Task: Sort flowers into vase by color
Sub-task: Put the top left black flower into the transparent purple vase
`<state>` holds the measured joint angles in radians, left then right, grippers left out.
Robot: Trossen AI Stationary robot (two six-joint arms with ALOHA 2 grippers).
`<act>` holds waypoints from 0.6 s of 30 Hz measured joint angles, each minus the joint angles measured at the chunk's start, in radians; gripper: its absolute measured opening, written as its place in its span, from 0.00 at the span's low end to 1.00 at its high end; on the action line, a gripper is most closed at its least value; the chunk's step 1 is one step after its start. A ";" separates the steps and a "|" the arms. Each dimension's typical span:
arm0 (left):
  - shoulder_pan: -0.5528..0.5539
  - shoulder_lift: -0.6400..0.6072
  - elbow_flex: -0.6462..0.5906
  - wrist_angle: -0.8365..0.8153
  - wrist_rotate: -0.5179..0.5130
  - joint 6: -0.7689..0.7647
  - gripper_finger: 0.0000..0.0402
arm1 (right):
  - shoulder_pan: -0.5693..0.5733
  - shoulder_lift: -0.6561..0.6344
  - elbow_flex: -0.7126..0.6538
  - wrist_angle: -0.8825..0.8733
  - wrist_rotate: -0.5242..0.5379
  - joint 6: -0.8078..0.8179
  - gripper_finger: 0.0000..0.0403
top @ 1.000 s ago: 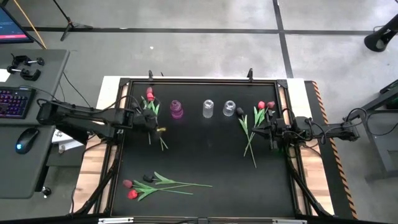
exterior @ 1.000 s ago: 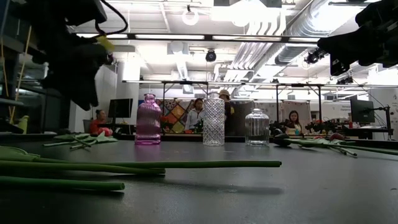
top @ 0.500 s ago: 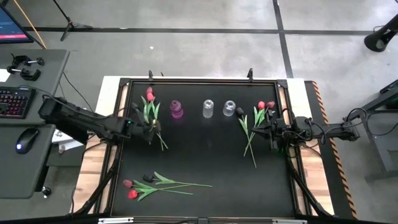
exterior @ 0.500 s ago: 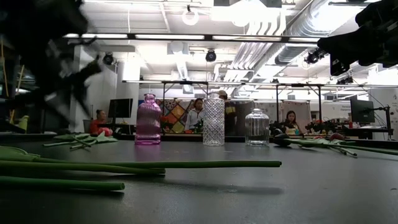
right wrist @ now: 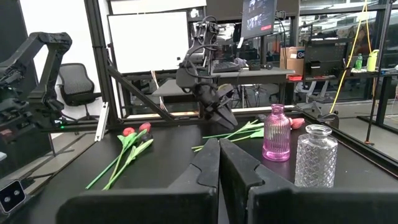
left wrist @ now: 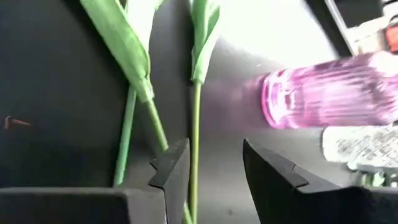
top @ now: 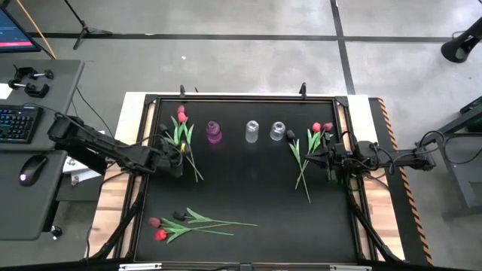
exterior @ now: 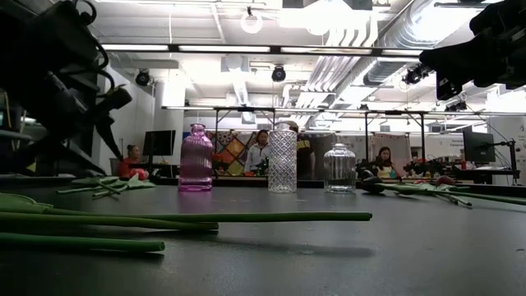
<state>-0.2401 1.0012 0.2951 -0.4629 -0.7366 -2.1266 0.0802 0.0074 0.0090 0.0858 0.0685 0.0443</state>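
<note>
Three bunches of tulips lie flat on the black table. One bunch is at the far left, one at the far right, one near the front left. A pink vase and two clear vases stand in a row at the far side. My left gripper is open over the stems of the far-left bunch. In the left wrist view its fingers stand on either side of one green stem. My right gripper is shut and empty, beside the far-right bunch.
The raised table frame runs around the black surface. The middle of the table between the bunches is bare. In the low view long stems lie across the near foreground. People sit in the room beyond the vases.
My left gripper has drawn back a little toward the table's left edge and come lower over the far-left stems. The flowers and vases have stayed where they were.
</note>
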 joint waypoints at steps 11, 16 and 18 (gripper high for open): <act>-0.023 0.058 0.000 -0.011 0.062 -0.026 0.34 | 0.000 0.000 0.000 0.000 0.000 0.000 0.00; -0.040 0.130 0.000 -0.009 0.068 -0.082 0.34 | 0.000 0.000 0.000 0.000 0.000 0.000 0.00; -0.043 0.153 0.002 -0.006 0.058 -0.096 0.34 | 0.000 0.000 0.000 0.000 0.000 0.000 0.00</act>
<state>-0.2832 1.1538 0.2976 -0.4686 -0.6790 -2.2225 0.0801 0.0071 0.0088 0.0858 0.0685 0.0444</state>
